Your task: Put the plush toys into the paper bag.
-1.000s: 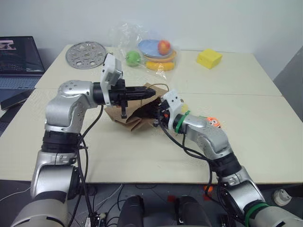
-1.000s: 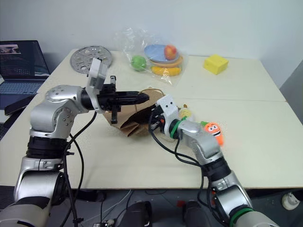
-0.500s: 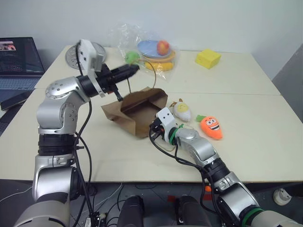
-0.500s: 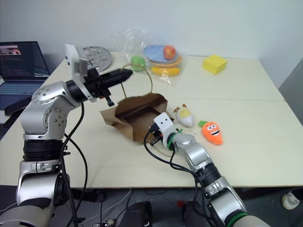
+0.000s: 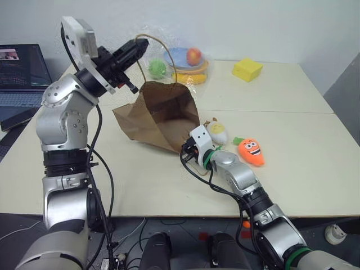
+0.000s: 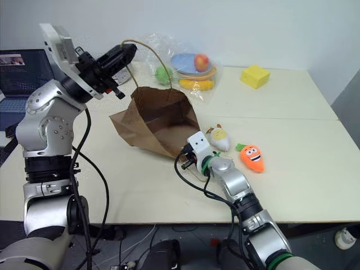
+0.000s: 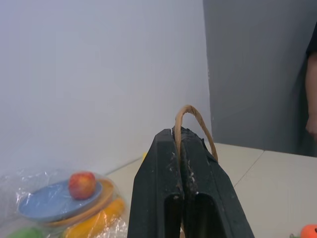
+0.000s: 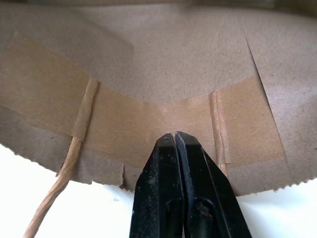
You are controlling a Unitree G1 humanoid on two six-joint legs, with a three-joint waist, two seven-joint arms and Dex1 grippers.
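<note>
The brown paper bag [image 5: 163, 115] lies on its side on the table, its mouth pulled wide and facing the toys. My left gripper [image 5: 135, 49] is raised above it, shut on the upper loop handle [image 7: 195, 114]. My right gripper [image 5: 185, 153] is shut with its tips against the bag's lower lip [image 8: 163, 109] at the table; nothing shows between its fingers. The second handle [image 8: 59, 183] trails beside it. The white egg-shaped plush toy [image 5: 217, 133] and the orange carrot plush toy [image 5: 250, 152] lie on the table just right of the bag's mouth.
A clear plastic bag of fruit [image 5: 180, 59] and a yellow block [image 5: 248, 69] sit at the back. A perforated metal disc [image 5: 87, 66] lies at the back left behind my left arm, and a laptop [image 5: 19, 73] stands further left. A person's arm [image 7: 311, 99] shows beyond the table.
My left gripper has risen and swung left with the handle, lifting the bag's upper side and opening its mouth. My right gripper sank to the bag's lower lip, uncovering both toys.
</note>
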